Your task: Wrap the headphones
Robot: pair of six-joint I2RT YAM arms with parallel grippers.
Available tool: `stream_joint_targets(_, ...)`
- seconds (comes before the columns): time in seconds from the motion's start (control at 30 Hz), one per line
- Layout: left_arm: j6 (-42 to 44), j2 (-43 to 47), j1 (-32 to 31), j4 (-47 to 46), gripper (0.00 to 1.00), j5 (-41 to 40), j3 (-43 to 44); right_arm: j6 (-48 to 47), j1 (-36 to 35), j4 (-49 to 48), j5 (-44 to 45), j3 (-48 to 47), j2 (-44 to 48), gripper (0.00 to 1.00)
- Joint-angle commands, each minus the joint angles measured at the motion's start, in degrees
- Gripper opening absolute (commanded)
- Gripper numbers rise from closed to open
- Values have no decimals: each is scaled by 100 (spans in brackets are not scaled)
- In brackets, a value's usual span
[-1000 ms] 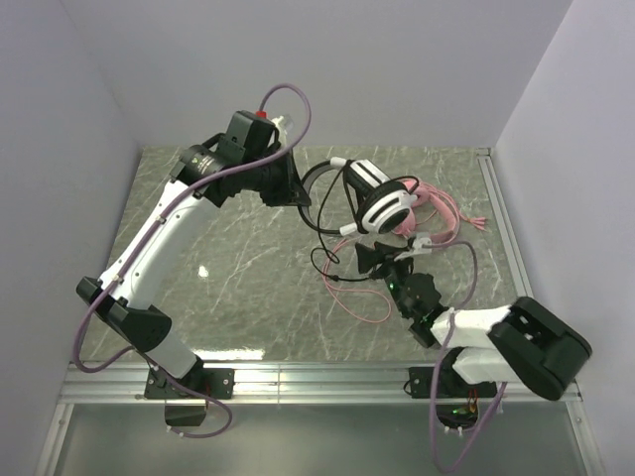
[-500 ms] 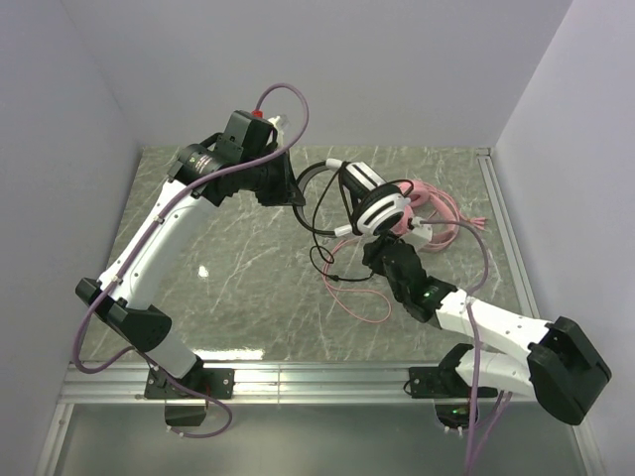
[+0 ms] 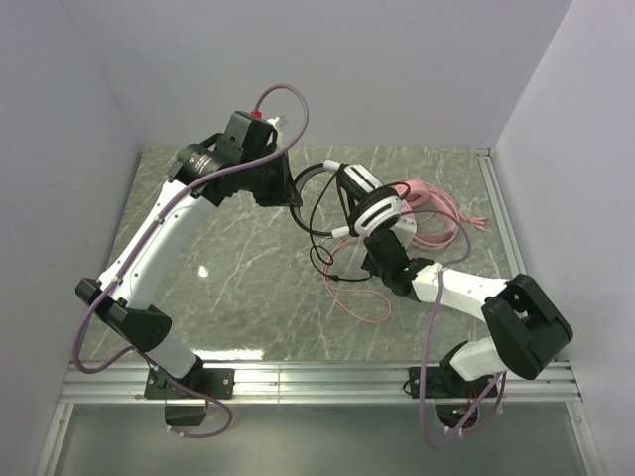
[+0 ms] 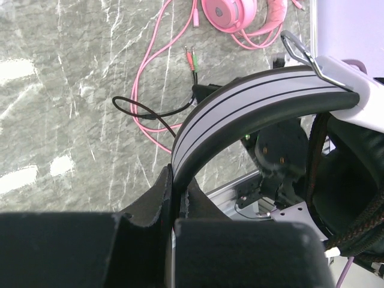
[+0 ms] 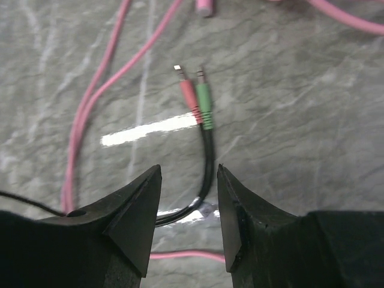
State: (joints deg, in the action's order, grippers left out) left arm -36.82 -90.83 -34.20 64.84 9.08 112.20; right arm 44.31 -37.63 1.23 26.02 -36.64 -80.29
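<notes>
Left claw (image 4: 178,195): I see it clamped on the band (image 4: 252,99) of the black-and-white headset (image 3: 380,210). Right claw (image 5: 189,210): parted, astride the black cable (image 5: 208,157).

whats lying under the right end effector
The black cable, tipped with red and green plugs, lies on the table between the open fingers; a pink cable runs beside. Fingers hide the rest.

Glare streaks a polished, marble-patterned tabletop (image 5: 288,120) beneath the matt black plastic fingers (image 5: 135,216) of the right gripper (image 5: 189,174). The headband (image 4: 252,102) of the black-and-white headset (image 3: 375,203) is smooth satin plastic with a bare metal wire loop (image 4: 297,48). The pink headset (image 4: 228,12) looks matt.
</notes>
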Motion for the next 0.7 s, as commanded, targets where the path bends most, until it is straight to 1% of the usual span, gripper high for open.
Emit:
stream_joint_targets(0.0,-36,267,9,-375,0,146,329,-265,264,131,-149,-273,-92,49)
stream_joint_targets(0.2,-1,232,18,-375,0,129,346,-248,370,290,-457,-309,-189,49)
stream_joint_targets(0.33,-1,223,18,-402,0,129,329,41,309,272,-765,-203,-22,48)
stream_joint_targets(0.4,-1,223,18,-419,0,138,320,261,134,324,-748,-194,48,48)
stream_joint_targets(0.5,-27,232,18,-472,0,146,267,840,1,386,-914,-194,233,48)
stream_joint_targets(0.53,-27,232,18,-463,0,147,267,1216,-8,525,-932,-211,312,47)
stream_joint_targets(0.6,-18,232,18,-446,0,138,293,1622,-34,702,-906,-299,417,47)
stream_joint_targets(0.63,-18,249,18,-446,0,129,293,2146,-104,999,-810,-369,522,46)
stream_joint_targets(0.67,-18,250,18,-420,0,120,302,2395,-157,1141,-713,-405,575,46)
